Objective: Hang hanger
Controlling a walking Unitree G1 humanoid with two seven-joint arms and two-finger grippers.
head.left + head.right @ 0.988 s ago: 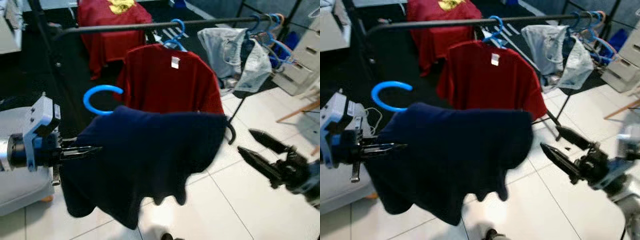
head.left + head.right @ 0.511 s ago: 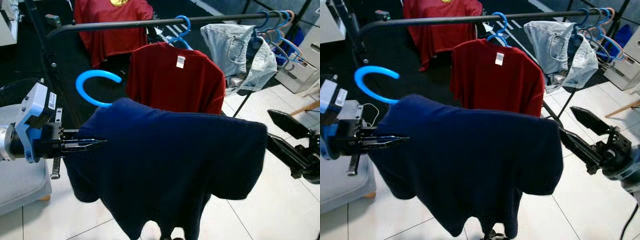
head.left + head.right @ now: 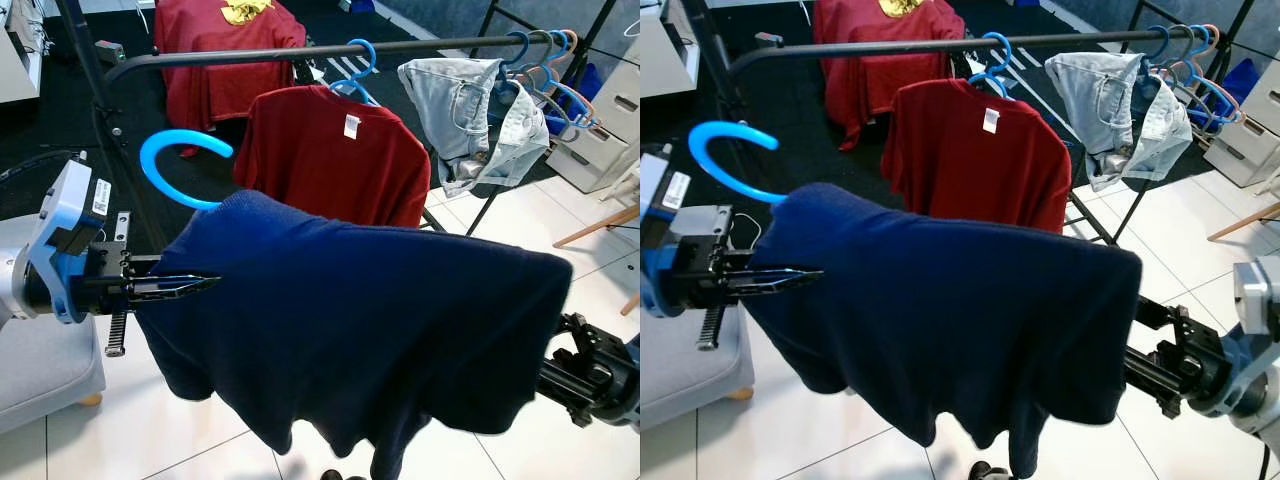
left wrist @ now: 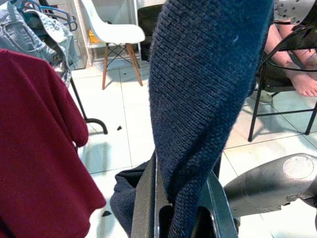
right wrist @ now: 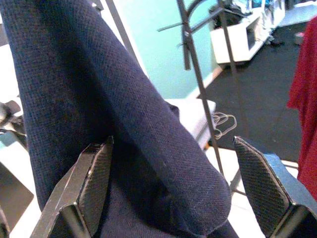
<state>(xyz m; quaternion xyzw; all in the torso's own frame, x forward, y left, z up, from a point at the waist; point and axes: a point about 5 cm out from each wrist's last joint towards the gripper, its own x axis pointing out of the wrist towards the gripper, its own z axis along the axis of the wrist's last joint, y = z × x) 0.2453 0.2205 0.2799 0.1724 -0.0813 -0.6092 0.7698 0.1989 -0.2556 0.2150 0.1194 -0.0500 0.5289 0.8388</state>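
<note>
Your left gripper has its fingers pinched tight on one end of the navy sweater, whose blue hanger hook rises below the rack rail. Your right gripper has fingers spread wide around the sweater's other end.

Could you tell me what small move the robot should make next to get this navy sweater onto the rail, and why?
Probably close the right gripper on the sweater's other shoulder before carrying the blue hook up toward the rail, left of the red shirt. The hook sits below the rail; the left gripper pinches the navy sweater, and the open right gripper straddles its other shoulder.
</note>
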